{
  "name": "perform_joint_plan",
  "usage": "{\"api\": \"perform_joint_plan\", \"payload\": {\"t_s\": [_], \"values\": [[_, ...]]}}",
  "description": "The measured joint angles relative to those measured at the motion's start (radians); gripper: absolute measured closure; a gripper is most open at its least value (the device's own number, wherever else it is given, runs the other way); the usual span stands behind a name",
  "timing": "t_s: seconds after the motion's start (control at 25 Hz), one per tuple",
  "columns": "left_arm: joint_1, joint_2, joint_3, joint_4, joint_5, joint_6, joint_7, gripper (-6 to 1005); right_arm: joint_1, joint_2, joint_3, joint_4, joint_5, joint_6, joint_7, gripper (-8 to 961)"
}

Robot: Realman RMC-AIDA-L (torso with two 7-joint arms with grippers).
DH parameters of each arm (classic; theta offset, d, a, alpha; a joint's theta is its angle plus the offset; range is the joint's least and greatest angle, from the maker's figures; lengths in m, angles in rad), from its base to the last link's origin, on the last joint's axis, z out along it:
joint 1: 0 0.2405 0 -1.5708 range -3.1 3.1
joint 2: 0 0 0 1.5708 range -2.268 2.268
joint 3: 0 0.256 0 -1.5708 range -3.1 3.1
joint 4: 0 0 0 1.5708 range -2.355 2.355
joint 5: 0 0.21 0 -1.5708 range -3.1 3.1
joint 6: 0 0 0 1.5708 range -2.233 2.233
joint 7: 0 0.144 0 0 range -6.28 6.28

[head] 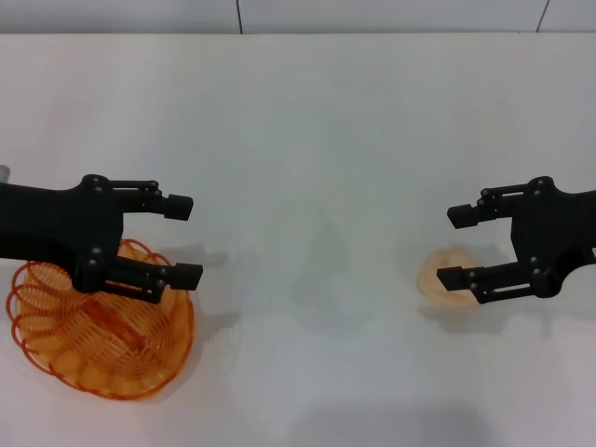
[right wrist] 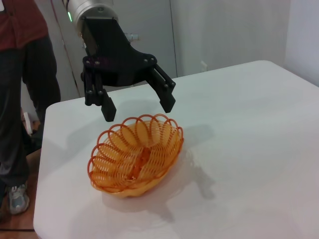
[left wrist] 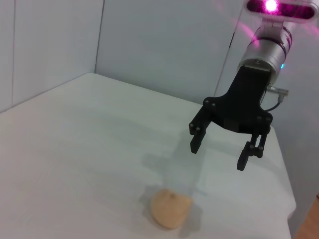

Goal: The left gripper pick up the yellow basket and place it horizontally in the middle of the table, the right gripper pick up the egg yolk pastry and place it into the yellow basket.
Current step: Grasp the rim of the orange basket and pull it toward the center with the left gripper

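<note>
Orange-yellow wire up close: the yellow basket [head: 101, 321] sits upright on the white table [head: 307, 140] at its near left corner, and the left gripper [head: 182, 240] hangs right over it. Its fingers [head: 177, 207] are spread wide with nothing between them; from the right wrist view the left gripper [right wrist: 135, 102] floats just above the yellow basket [right wrist: 135, 155] rim, both fingertips clear of the wire. Across the table, well apart, the right gripper [head: 458, 247] hovers with fingers [head: 463, 215] wide open and empty too. The egg yolk pastry [head: 447, 277] lies on the table just below the gap between those fingers, untouched. Left wrist view confirms it: the right gripper [left wrist: 219, 152] poised above the egg yolk pastry [left wrist: 171, 207], air between them.
</note>
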Motion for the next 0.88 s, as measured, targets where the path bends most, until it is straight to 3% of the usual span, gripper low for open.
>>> {"api": "perform_joint_plan", "payload": {"t_s": [0.16,0.6,0.88], "values": [[0.000,0.001,-0.001,0.003,0.000,-0.003,-0.005,126,0.000,0.000,0.000,0.000,0.000,0.000,0.000,230],[0.000,0.044,-0.047,0.109,0.134,-0.001,-0.207,138,0.000,0.000,0.000,0.002,0.002,0.009,-0.001,231],[0.007,0.099,-0.060,0.218,0.267,0.024,-0.403,145,0.000,0.000,0.000,0.003,0.009,0.012,-0.001,231]]}}
